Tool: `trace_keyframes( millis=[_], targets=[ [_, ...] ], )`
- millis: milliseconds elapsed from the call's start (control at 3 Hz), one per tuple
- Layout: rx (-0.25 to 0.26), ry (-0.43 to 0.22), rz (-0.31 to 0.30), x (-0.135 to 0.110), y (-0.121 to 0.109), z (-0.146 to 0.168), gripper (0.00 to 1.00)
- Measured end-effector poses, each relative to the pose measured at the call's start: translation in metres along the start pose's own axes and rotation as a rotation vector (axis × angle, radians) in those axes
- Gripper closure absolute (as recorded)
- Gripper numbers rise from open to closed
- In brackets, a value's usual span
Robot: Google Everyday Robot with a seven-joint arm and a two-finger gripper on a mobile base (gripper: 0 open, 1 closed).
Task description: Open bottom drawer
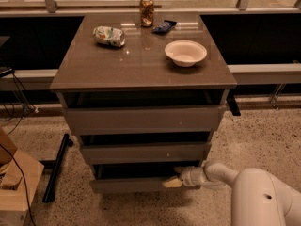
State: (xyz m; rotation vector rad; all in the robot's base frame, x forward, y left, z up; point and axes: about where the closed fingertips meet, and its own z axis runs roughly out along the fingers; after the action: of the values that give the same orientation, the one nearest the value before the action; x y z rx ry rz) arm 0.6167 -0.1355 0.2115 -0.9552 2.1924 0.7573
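The bottom drawer (131, 185) is the lowest and narrowest of the grey-brown cabinet's three flat fronts. It stands partly pulled out, with a dark gap of interior (136, 171) showing behind its front panel. My gripper (172, 182) reaches in from the lower right on a white arm (221, 173). Its tan tip rests at the top edge of the bottom drawer's front, near the right end. The middle drawer (143, 152) and the top drawer (141, 119) sit above it, each slightly out.
On the cabinet top (141, 74) are a white bowl (185, 52), an upright can (146, 11), a crushed can (109, 36) and a blue packet (164, 26). A black bar (55, 168) lies on the speckled floor at left, beside a cardboard box (14, 187) and cables.
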Motion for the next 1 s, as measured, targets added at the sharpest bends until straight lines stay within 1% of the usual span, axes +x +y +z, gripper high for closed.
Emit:
trace_keyframes(
  millis=[333,667,1000],
  targets=[
    [0.002,0.053,-0.03,0.01,0.001,0.007,0.0],
    [-0.014,0.171,-0.069,0.029,0.007,0.017,0.0],
    [-0.035,0.292,-0.144,0.041,0.015,0.017,0.19]
  ],
)
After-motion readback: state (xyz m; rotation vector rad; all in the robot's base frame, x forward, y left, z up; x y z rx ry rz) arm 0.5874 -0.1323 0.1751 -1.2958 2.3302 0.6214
